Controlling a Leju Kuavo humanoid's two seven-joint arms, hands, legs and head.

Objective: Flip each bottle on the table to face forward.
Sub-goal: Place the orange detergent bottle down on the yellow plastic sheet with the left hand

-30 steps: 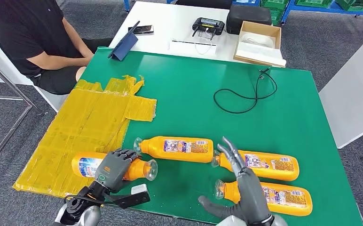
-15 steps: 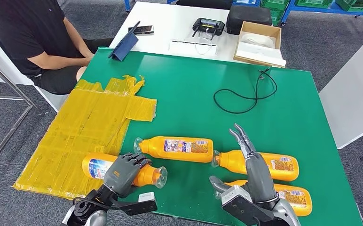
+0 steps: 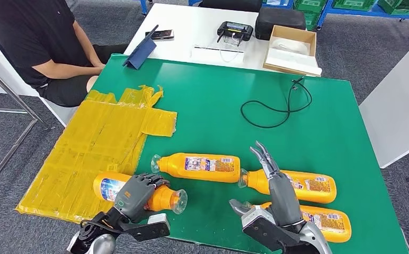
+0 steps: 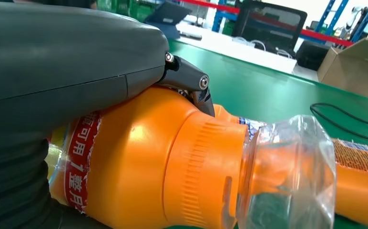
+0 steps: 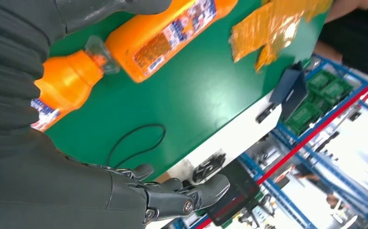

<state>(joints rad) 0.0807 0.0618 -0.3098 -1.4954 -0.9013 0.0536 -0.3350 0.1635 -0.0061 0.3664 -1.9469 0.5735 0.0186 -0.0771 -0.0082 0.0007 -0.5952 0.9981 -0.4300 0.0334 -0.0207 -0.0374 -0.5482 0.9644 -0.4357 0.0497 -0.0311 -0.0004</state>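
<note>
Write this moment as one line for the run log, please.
left hand: grips leftmost bottle | right hand: fingers spread above two right bottles, holds nothing | middle bottle: lying, untouched

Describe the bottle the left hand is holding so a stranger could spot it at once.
Start at the green table and find the yellow taped sheet on its left side. At that sheet's near edge is an orange bottle under the robot's left hand, its clear cap pointing right. It alone shows a blue label and is held up partly over the yellow sheet; the other three lie on bare green.
</note>
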